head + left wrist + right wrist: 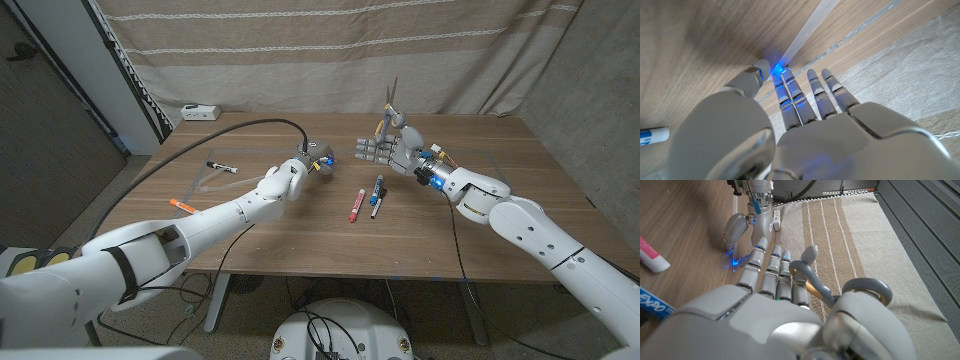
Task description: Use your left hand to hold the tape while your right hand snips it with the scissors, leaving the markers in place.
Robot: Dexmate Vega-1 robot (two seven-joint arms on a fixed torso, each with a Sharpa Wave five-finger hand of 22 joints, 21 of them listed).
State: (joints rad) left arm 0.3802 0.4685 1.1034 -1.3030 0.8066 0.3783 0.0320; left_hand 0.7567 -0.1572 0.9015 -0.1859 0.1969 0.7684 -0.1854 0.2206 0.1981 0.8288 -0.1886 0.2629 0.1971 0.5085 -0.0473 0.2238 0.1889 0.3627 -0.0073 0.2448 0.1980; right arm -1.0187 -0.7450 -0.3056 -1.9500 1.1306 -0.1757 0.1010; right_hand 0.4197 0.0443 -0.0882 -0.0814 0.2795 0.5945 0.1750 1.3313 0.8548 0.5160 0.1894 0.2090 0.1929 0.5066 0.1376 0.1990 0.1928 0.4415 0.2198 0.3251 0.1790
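Right robot hand (392, 148) grips the scissors (391, 108), blades up. Left robot hand (304, 166) pinches the tape (807, 30) strip low over the wooden counter (480, 225). Striped curtain (330, 50) behind. Markers (366, 197) lie between the arms; another marker (222, 166) sits far left.

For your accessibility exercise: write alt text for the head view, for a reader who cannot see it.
Over a wooden table, the robot's right hand holds scissors blades-up, facing its left hand, which holds one end of a clear tape strip. A red marker and a blue one lie below the hands; black and orange markers lie further left.
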